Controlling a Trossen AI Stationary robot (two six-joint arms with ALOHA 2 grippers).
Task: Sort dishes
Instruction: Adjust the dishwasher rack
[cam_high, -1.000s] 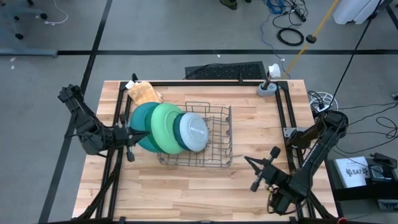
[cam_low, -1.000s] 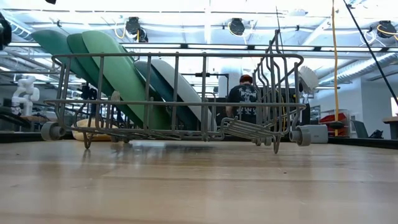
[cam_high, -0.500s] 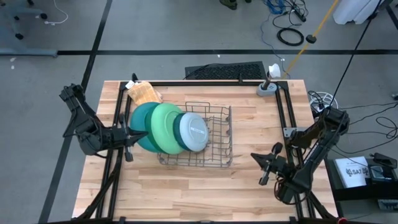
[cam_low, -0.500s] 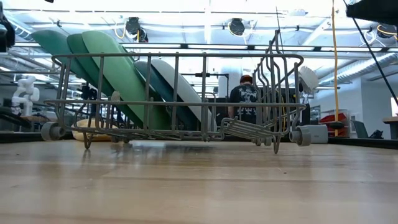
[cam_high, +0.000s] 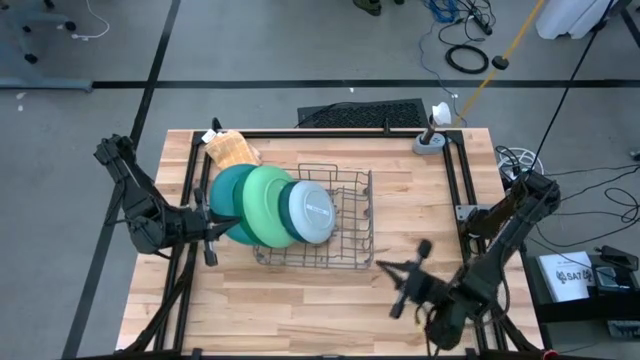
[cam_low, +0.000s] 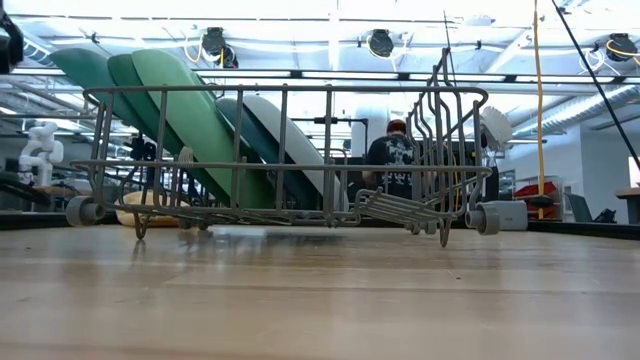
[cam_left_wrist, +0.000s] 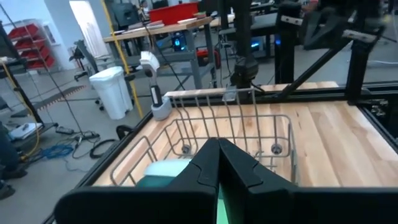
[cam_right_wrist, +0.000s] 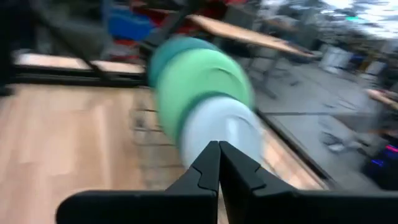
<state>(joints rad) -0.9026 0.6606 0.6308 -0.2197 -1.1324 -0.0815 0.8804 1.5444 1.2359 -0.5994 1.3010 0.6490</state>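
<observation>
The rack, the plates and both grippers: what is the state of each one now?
Wire rack: upright on the table.
Teal plate: leaning in the rack.
Light green plate: leaning in the rack.
Pale blue-grey plate: leaning in the rack.
Left gripper: jaws shut, empty.
Right gripper: jaws shut, empty.

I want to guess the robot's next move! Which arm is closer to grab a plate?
Probably the right, which is on the move. The left gripper sits still beside the teal plate at the rack's full end. The right gripper is off past the rack's empty end.
</observation>
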